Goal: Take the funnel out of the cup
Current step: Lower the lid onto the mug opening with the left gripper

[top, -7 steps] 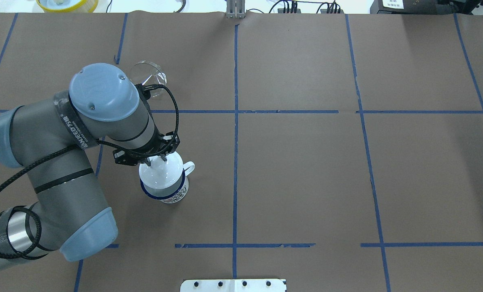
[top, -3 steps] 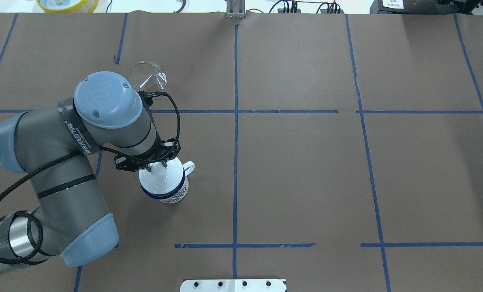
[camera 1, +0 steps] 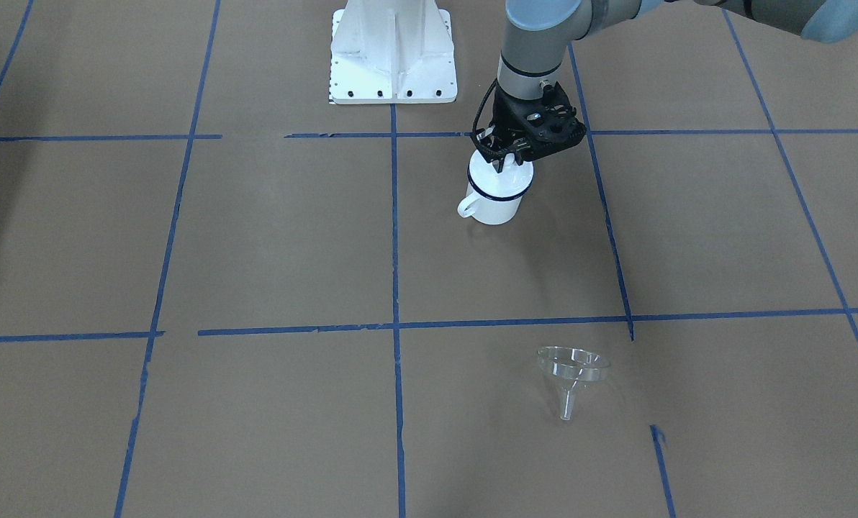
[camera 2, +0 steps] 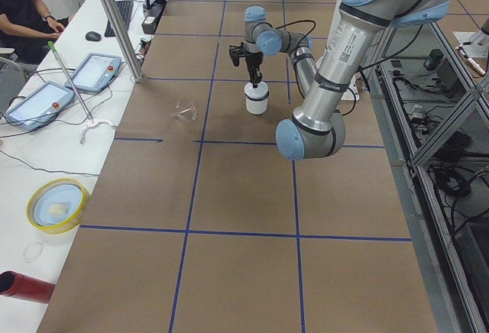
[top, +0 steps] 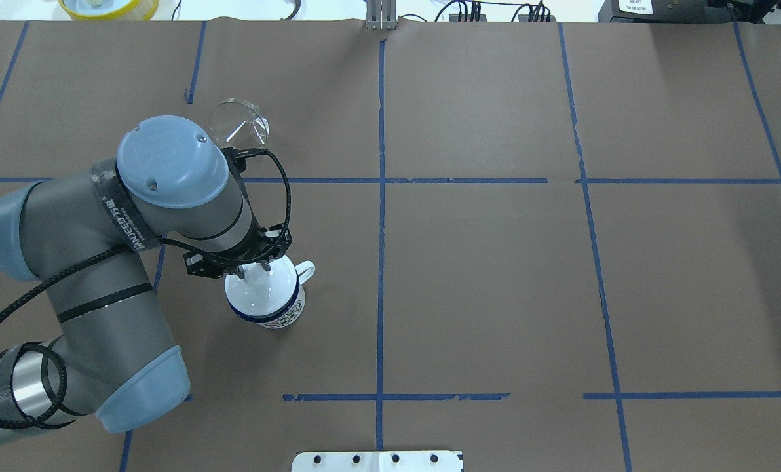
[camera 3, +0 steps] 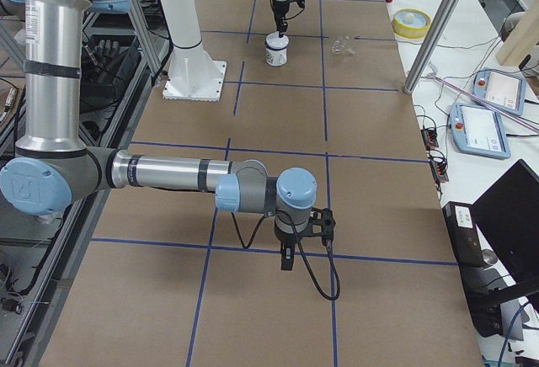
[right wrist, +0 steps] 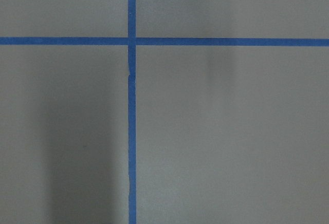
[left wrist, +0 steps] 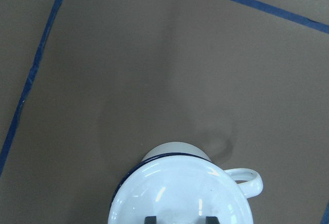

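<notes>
Right on top of the cup [top: 284, 317], the left gripper [top: 254, 265] points straight down with its two fingertips [left wrist: 150, 219] either side of the little knob on a white lid [left wrist: 180, 193]. From the overhead they look snug against it, so I'd call it clamped on the knob. The lid sits level on the cup's dark blue rim and covers the whole mouth, and the loop handle sticks out to one side.

The clear funnel [top: 236, 123] isn't in the cup at all. It's lying tilted on its side on the brown paper-covered table [top: 495, 282], well apart from the cup, one blue tape line [top: 397, 180] further from the robot.

The right gripper [camera 3: 287, 257] hangs over the other end of the table pointing down. It's only in the side view, with its fingers wide open.
</notes>
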{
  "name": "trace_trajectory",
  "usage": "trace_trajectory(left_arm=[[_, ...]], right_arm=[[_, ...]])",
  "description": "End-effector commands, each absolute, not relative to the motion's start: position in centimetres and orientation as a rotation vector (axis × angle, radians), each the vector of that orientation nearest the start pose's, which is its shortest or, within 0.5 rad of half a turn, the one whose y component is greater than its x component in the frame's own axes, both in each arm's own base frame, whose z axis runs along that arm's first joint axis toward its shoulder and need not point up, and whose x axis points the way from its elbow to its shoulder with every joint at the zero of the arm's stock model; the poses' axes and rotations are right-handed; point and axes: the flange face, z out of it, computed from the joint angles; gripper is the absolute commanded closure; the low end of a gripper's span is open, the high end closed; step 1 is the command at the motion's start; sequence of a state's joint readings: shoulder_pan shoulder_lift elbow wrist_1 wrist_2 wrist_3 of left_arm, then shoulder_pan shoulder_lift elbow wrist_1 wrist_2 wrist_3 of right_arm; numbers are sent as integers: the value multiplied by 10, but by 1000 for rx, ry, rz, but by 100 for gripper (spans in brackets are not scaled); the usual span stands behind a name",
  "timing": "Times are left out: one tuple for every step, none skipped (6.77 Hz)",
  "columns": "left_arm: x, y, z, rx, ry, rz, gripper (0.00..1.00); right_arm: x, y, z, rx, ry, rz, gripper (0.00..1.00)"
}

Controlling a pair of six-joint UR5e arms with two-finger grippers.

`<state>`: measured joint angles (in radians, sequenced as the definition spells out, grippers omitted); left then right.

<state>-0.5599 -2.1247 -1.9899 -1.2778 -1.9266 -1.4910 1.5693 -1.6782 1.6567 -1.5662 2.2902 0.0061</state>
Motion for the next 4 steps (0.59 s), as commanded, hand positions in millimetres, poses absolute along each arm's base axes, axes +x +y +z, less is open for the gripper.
trace_trajectory(left_arm=[[441,-391,210,-115,749,-333,100],[441,-390,210,-116,749,-333,100],[442,-391,211,-119,745,-335,98],[442,-392,212,-120,743,-342,1]], right_arm=[[67,-445,670,-19,-719,10,0],[67,-445,670,-19,-719,10,0],[67,-445,670,-19,-719,10,0],[67,-445,670,-19,-719,10,0]])
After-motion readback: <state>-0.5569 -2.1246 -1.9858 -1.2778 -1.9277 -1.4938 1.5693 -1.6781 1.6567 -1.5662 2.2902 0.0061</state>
